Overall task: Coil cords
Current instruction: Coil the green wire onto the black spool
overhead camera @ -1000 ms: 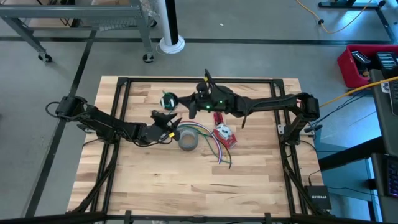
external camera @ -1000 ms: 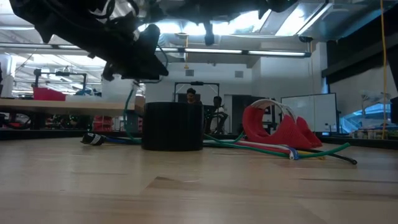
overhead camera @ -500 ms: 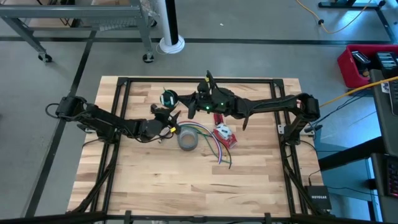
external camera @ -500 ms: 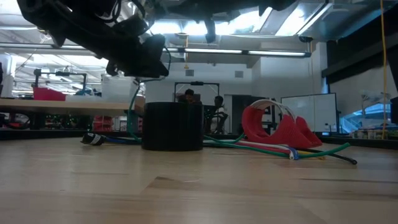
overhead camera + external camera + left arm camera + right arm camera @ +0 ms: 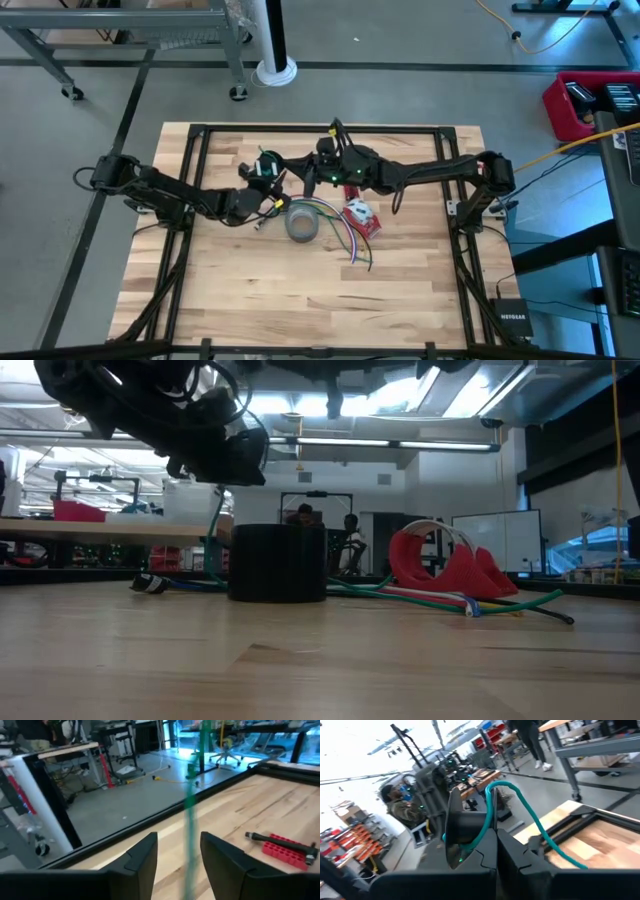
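Observation:
The green cord (image 5: 266, 160) is wound on a small black spool at the table's far middle, between both grippers. My right gripper (image 5: 290, 167) reaches in from the table's right and is shut on the spool's rim. My left gripper (image 5: 262, 181) comes from the table's left, just near of the spool, and is open. A straight run of the cord (image 5: 190, 820) passes between its two fingers; whether they touch it, I cannot tell. In the low view the cord (image 5: 213, 525) hangs from the left gripper (image 5: 228, 455) down to the table. My right gripper pinches the spool's rim between its two shut fingers (image 5: 512, 852), pointing level from the table's right. The cord (image 5: 488, 810) rises from the spool, arches over in a loop and runs slack down toward the table. The spool is clear of the table.
A grey tape roll (image 5: 303, 225) stands just near of the grippers. Several loose coloured cords (image 5: 345, 235) fan out beside it, and a red block and bag (image 5: 360, 215) lie to its right. A black frame (image 5: 200, 131) rims the table.
My left gripper has moved toward the table's far edge, closer to the spool and the right gripper, and has rolled about its own line. The cord's run still hangs from it to the table.

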